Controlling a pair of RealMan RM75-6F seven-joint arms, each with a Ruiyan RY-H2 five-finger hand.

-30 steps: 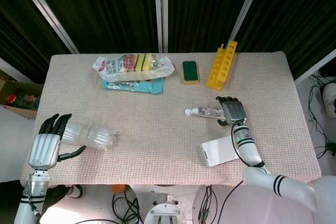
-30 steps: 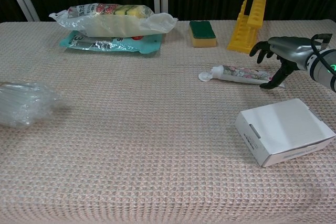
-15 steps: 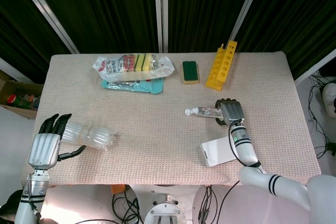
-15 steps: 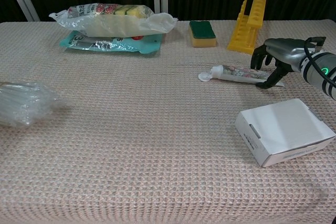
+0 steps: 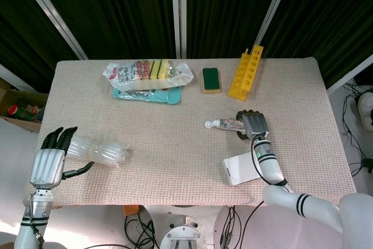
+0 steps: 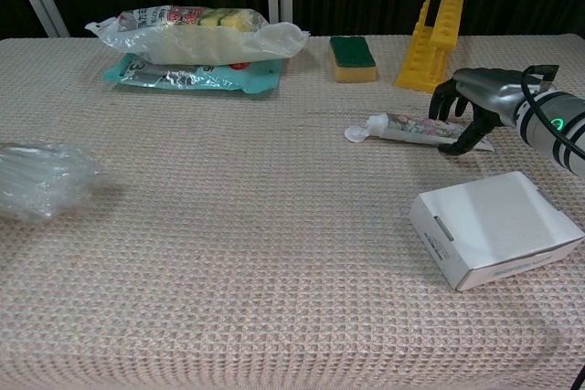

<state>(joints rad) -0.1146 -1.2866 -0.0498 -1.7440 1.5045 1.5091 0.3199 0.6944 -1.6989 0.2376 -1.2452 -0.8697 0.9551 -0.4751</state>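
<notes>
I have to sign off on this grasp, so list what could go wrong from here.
1. The right hand closes over only the tail end of the tube; lifted there, the tube may droop or slip out.
2. The white box lies close beside the wrist and could be nudged.
3. The left hand rests by the clear plastic pack, near the table edge.

Bright, even overhead light; shadows soft and short; both views sharp; black backdrop; mild glare on plastic.
</notes>
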